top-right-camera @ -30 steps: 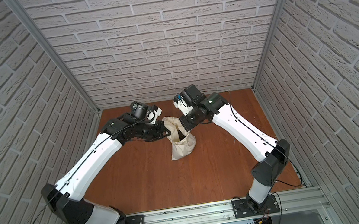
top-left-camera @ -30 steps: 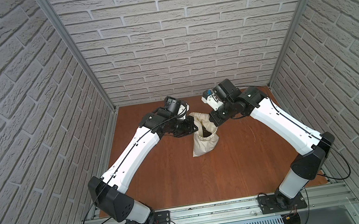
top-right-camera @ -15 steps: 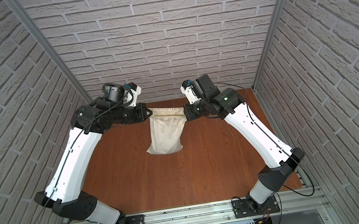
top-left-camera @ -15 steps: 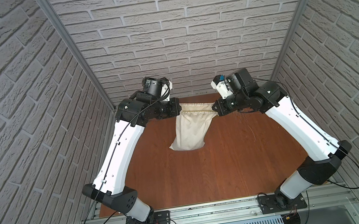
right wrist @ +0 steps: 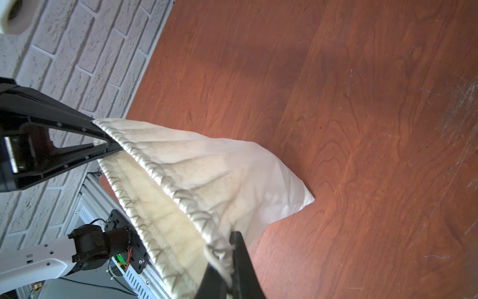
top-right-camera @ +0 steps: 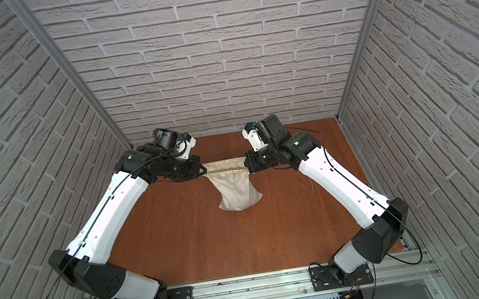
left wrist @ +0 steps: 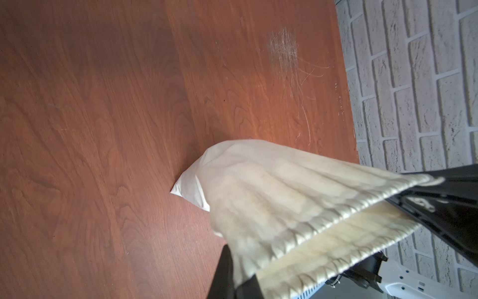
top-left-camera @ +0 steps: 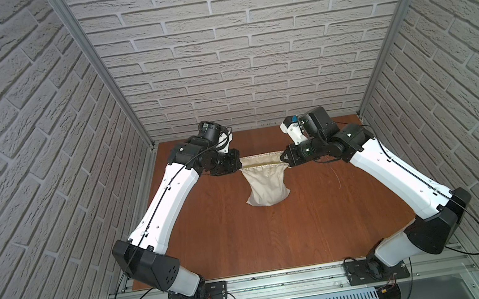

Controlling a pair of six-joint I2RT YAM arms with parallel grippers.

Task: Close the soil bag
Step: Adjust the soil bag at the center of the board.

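Note:
The soil bag (top-left-camera: 266, 183) (top-right-camera: 237, 189) is a cream cloth sack strung between my two grippers over the back half of the table. Its gathered hem is pulled into a straight, narrow line. My left gripper (top-left-camera: 240, 167) (top-right-camera: 204, 170) is shut on one end of the hem, my right gripper (top-left-camera: 282, 157) (top-right-camera: 247, 164) on the opposite end. In the left wrist view the soil bag (left wrist: 258, 186) runs from my gripper (left wrist: 240, 281) out to the right one. The right wrist view shows the soil bag (right wrist: 219, 176) pinched in my gripper (right wrist: 230, 261). Its lower corners hang at the table surface.
The wooden table (top-left-camera: 246, 240) is boxed in by brick-pattern walls (top-left-camera: 233, 60) at the back and both sides. An aluminium rail (top-left-camera: 285, 279) carrying the arm bases runs along the front edge. A thin loose strand (top-left-camera: 337, 174) lies right of the bag.
Both arms rose and moved apart, lifting the slumped bag and drawing its hem taut. Since half a second ago the sack has swung from leaning left to hanging straight.

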